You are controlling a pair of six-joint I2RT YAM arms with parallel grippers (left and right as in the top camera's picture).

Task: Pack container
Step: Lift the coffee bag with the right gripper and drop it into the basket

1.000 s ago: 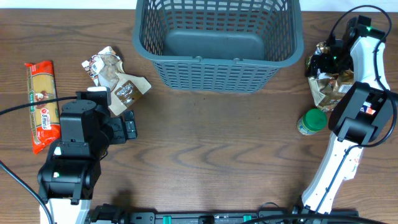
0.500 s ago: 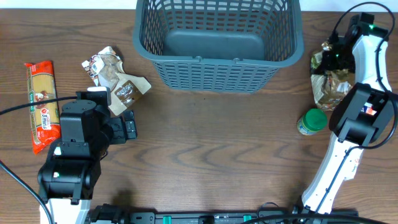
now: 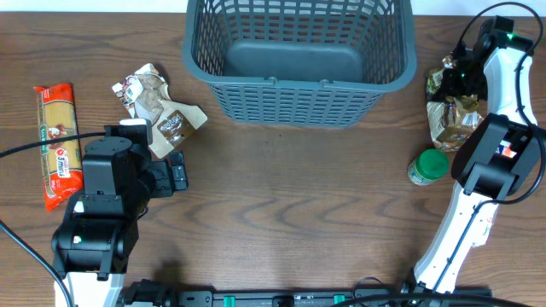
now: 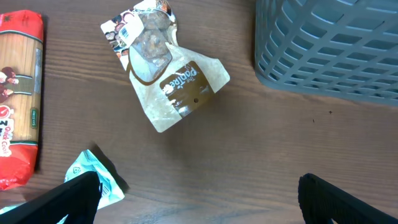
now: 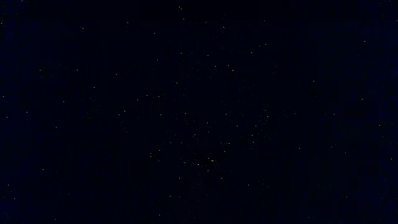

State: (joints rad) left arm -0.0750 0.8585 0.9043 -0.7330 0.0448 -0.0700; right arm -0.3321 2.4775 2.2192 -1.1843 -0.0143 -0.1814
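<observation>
The container (image 3: 294, 98), a dark grey-blue lattice basket, stands at the top middle with its floor bare; its corner (image 4: 329, 56) shows in the left wrist view. My left gripper (image 3: 175, 175) (image 4: 200, 202) hangs open over bare wood, below a beige pouch with a brown label (image 3: 160, 109) (image 4: 166, 78). A teal wrapper (image 4: 99, 180) lies by its left finger. My right gripper (image 3: 455, 78) sits on the top of a crumpled brown-gold snack bag (image 3: 456, 119) at the far right, its jaws drawn in on the foil. The right wrist view is fully black.
A red spaghetti packet (image 3: 56, 145) (image 4: 15, 93) lies at the far left. A green-lidded jar (image 3: 428, 166) stands below the snack bag, beside the right arm's wrist. Cables run along the table's front edge.
My right gripper closed on the top of the snack bag, and the foil bunched and shifted slightly right. The left arm has not moved.
</observation>
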